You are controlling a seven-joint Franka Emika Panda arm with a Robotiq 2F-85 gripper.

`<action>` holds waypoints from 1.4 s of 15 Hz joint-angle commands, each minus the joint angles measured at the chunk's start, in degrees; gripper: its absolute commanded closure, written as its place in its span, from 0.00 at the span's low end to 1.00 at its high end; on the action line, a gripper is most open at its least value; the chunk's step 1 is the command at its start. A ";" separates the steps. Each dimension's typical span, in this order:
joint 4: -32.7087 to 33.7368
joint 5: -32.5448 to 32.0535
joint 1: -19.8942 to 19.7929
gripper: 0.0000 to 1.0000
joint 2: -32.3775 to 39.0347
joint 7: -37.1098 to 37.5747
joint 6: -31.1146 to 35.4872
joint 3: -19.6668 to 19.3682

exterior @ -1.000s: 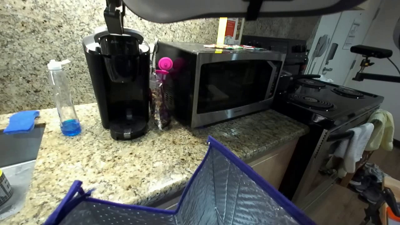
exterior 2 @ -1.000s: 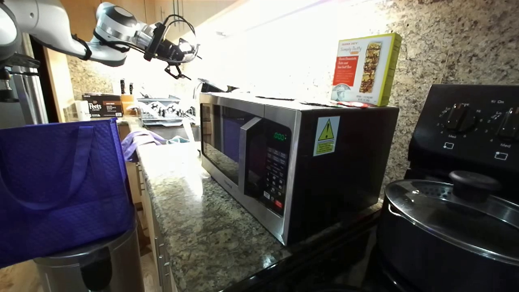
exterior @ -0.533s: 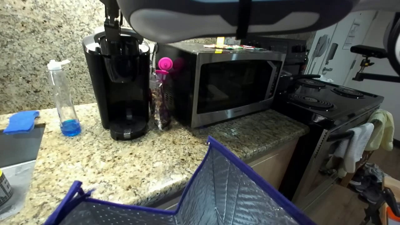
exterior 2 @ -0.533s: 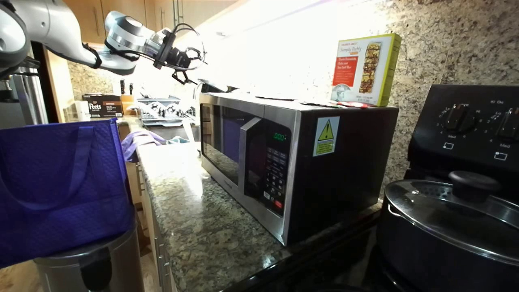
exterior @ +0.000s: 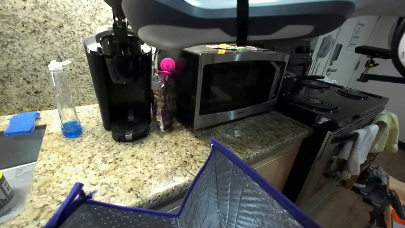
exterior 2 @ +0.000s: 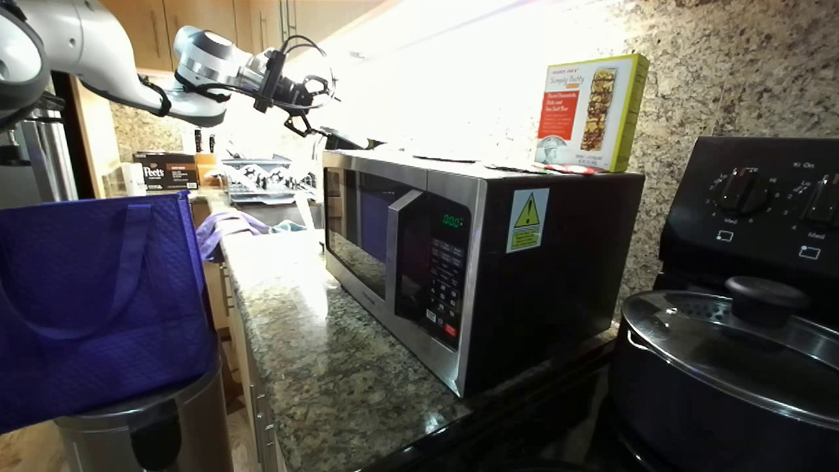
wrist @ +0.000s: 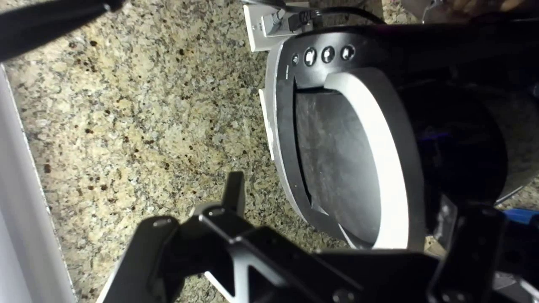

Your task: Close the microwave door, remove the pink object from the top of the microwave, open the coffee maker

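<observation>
The black coffee maker [exterior: 126,82] stands on the granite counter, its top lid [wrist: 337,160] down with a pale curved handle. Above it hangs my gripper [wrist: 340,193], open, its fingers wide apart with nothing held. In an exterior view one finger [exterior: 120,33] overlaps the coffee maker's top; whether it touches cannot be told. To the right stands the silver-and-black microwave [exterior 2: 550,282], its dark-glass microwave door [exterior: 240,87] closed. The round magenta pink object [exterior: 167,64] shows beside the microwave's side wall, in the gap by the coffee maker, not on top.
A bottle with blue liquid [exterior: 71,128] and a blue cloth [exterior: 22,123] lie left of the coffee maker. A purple insulated bag [exterior 2: 98,308] borders the counter front. On the microwave stands a snack box [exterior 2: 590,111]. A lidded pot [exterior 2: 714,380] sits on the stove.
The arm has moved the gripper a short way, about level, above the coffee maker's top. In an exterior view the arm link now covers the snack box. The gripper has stayed open.
</observation>
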 commanded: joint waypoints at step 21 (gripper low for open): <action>-5.31 3.44 4.11 0.00 -9.47 14.59 -15.74 -4.64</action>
